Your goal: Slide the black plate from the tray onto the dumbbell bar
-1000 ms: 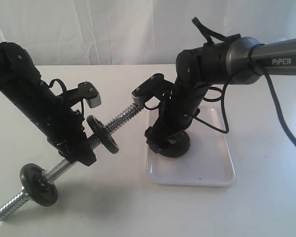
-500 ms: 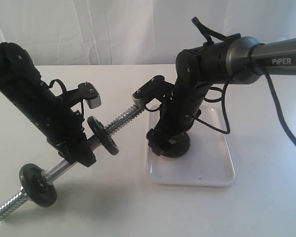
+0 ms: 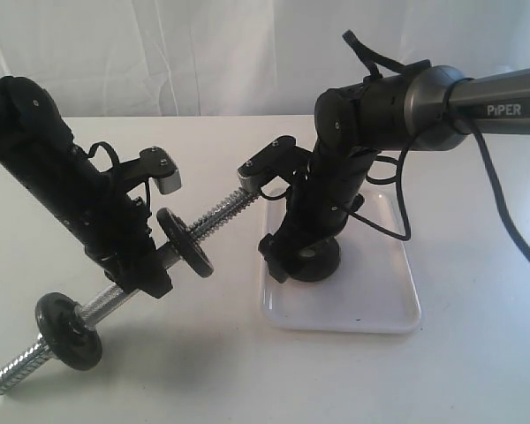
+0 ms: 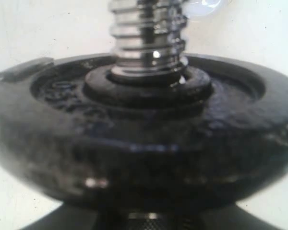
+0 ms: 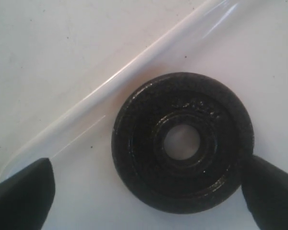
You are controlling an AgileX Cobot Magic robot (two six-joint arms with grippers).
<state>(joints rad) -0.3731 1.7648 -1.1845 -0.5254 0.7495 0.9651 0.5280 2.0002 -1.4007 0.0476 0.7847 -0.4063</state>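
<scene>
The black plate [image 3: 321, 259] lies flat in the white tray [image 3: 371, 309], near the tray's left end. My right gripper [image 3: 293, 254] hangs directly over it, open. In the right wrist view the black plate [image 5: 182, 141] sits between the two fingers [image 5: 21, 194], closer to one of them, beside the tray rim [image 5: 134, 62]. My left gripper [image 3: 148, 272] is shut on the dumbbell bar [image 3: 221, 210], holding it tilted, its raised threaded end pointing at the tray. Two black discs [image 3: 185, 243] sit on the bar. One disc [image 4: 144, 139] fills the left wrist view, hiding that gripper's fingers.
The bar's lower threaded end [image 3: 9, 378] rests near the white table's front left, with the second disc [image 3: 68, 329] just above it. The right arm [image 3: 477, 97] reaches in from the right with a loose black cable [image 3: 512, 230]. A white backdrop stands behind.
The right gripper's jaws have spread wider over the black plate and it has shifted slightly. The left arm and the bar have stayed still.
</scene>
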